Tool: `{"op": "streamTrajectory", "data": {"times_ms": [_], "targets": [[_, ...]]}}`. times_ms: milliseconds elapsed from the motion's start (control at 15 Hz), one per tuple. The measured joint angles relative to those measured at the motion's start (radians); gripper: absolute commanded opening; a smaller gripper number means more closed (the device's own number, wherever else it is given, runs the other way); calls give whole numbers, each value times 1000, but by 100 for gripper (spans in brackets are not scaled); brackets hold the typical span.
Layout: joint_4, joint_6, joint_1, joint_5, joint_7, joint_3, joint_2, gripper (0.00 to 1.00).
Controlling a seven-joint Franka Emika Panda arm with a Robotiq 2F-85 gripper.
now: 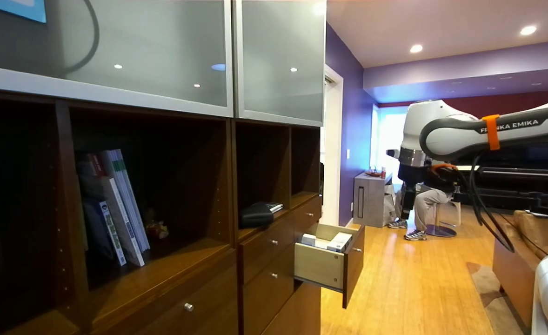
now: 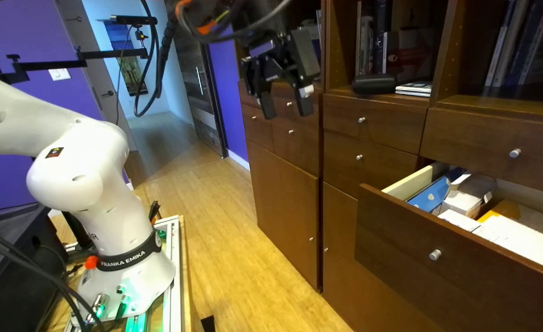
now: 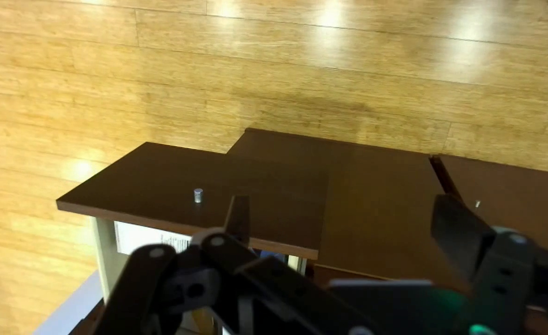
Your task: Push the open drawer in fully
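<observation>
The gripper (image 2: 286, 107) hangs in front of the cabinet (image 2: 283, 198), its fingers (image 2: 304, 103) spread well apart and pointing down. The arm (image 2: 82, 170) stands facing the cabinet, across the wood floor (image 2: 225, 258). From where I am, I see the drawer (image 2: 460, 281) jutting out of the cabinet, lower than the gripper and apart from it, with a small knob (image 2: 434, 254) on its dark front. Boxes (image 1: 339, 242) sit inside. Books (image 1: 130, 209) lean in the cabinet's open shelves; beyond its end, somebody's legs (image 1: 427, 209) show, seated.
</observation>
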Motion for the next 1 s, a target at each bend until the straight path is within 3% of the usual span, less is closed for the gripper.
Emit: {"op": "streamTrajectory", "data": {"times_ms": [267,467,667,1000], "targets": [[-36,118,-5,-12,-193,-120,87,100],[-67,214,-47,-17,-295,-177,152,100],[-86,290,-81,-16,-344,-204,204,100],[-86,294,-82,-16,-345,-203,211,100]]}}
